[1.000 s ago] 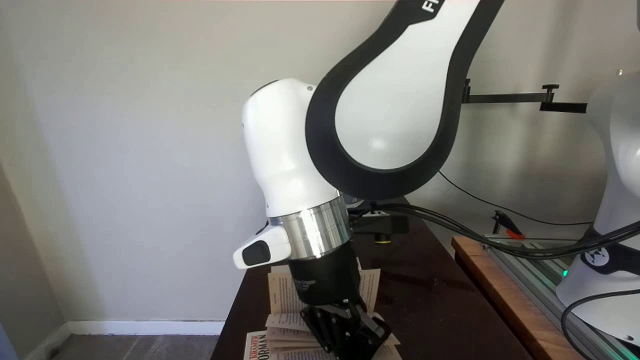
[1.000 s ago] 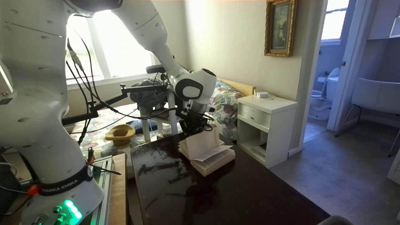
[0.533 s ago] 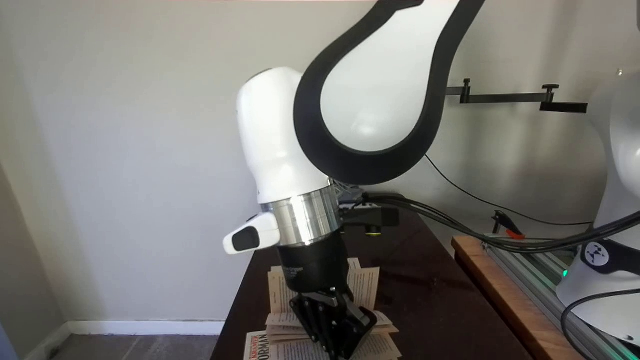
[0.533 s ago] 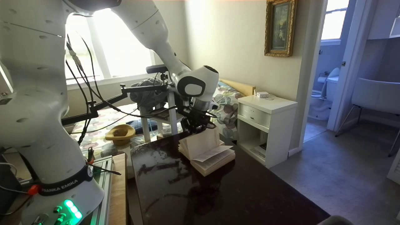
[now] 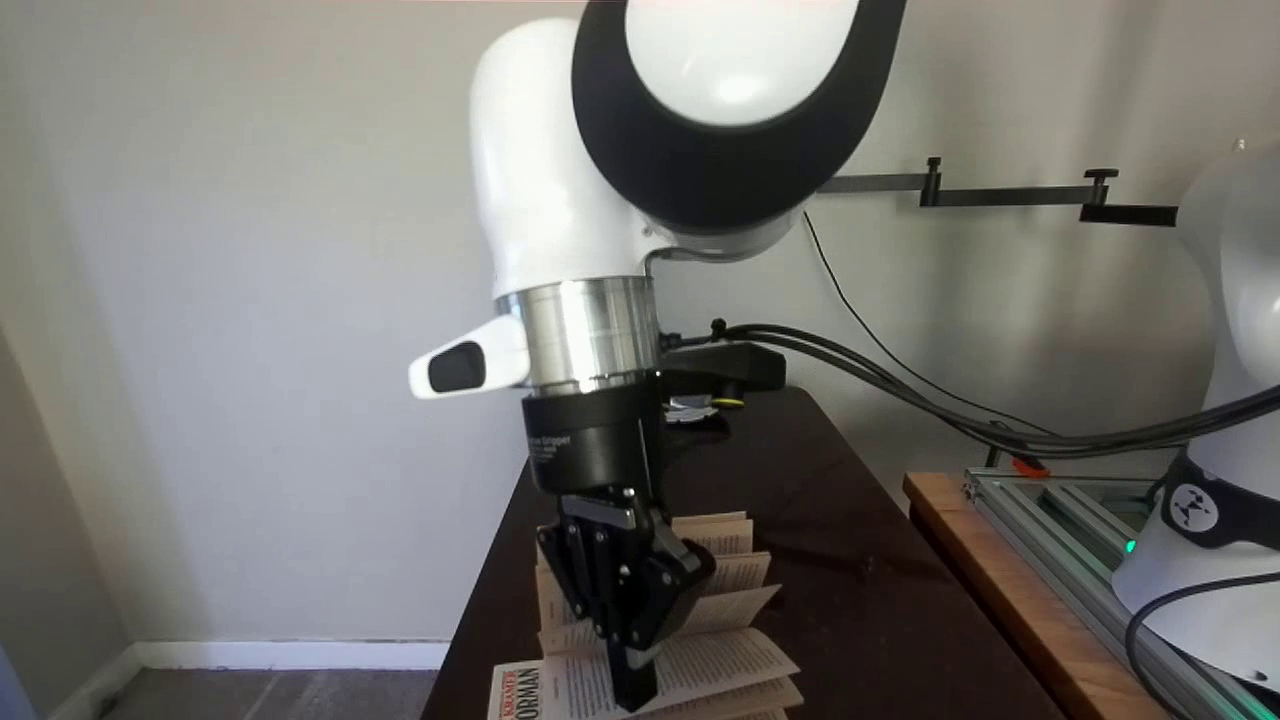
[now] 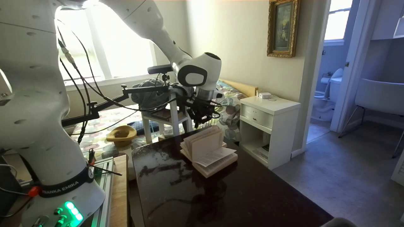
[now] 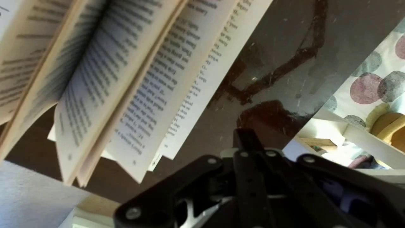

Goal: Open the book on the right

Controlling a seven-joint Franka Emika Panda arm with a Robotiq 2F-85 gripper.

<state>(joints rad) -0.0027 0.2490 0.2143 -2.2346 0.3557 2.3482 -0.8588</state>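
- The book (image 6: 205,154) lies spread open on the dark table (image 6: 258,201), which carries it; the task's goal looks largely met.
- Its pages (image 7: 139,104) rise from the book in clumps, some nearly upright, probably because a stiff binding resists lying flat with nothing pressing on it.
- The gripper (image 5: 634,692) hangs raised near the book, off to one side and apart from its pages, likely placed there to avoid disturbing them.
- Its jaws are drawn fully together with nothing between them; that narrow shape seems chosen for nudging the book's pages rather than pinching them.
- A cream cover (image 5: 515,695) with red lettering juts out beside the book's pages; whether it lies under the book or next to it cannot be told.
- Should the book need flattening, a gentle press from above suits it, since a sideways brush could flip loose pages back.
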